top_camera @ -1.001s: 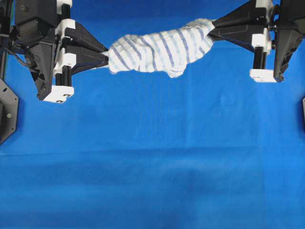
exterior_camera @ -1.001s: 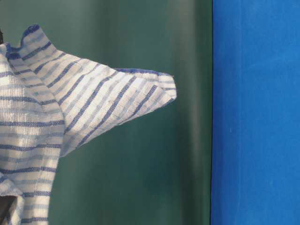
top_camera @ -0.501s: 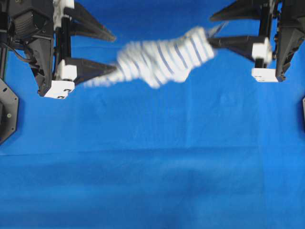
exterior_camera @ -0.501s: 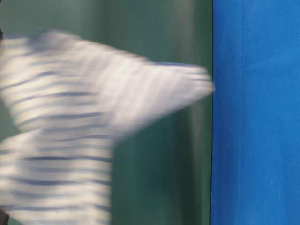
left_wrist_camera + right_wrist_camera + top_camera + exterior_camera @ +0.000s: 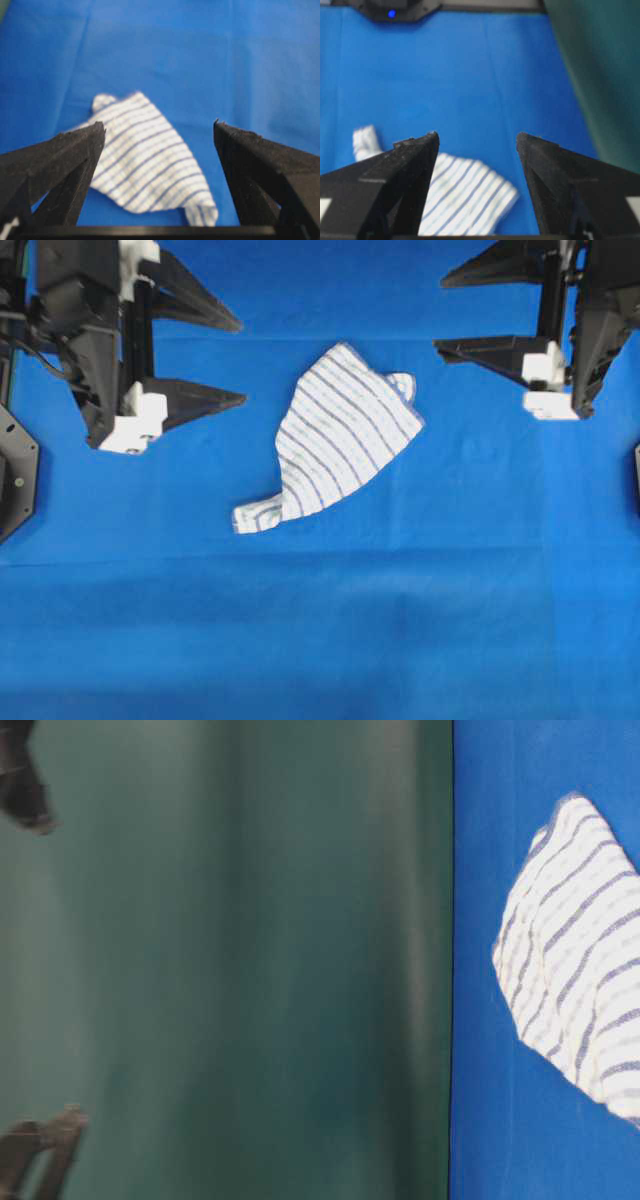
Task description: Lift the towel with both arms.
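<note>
I see the towel [image 5: 335, 440] lying on the desk [image 5: 320, 640] between the left gripper [image 5: 238, 358] and the right gripper [image 5: 440, 312], touching neither.

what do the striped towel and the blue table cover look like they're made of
The striped towel: soft woven fabric, probably cotton, matte; white with thin blue and grey stripes, lying limp and crumpled with a folded corner.

The blue table cover: thin matte cloth, likely a smooth synthetic or cotton sheet; faint creases and ripples run across it, with no shine.
</note>
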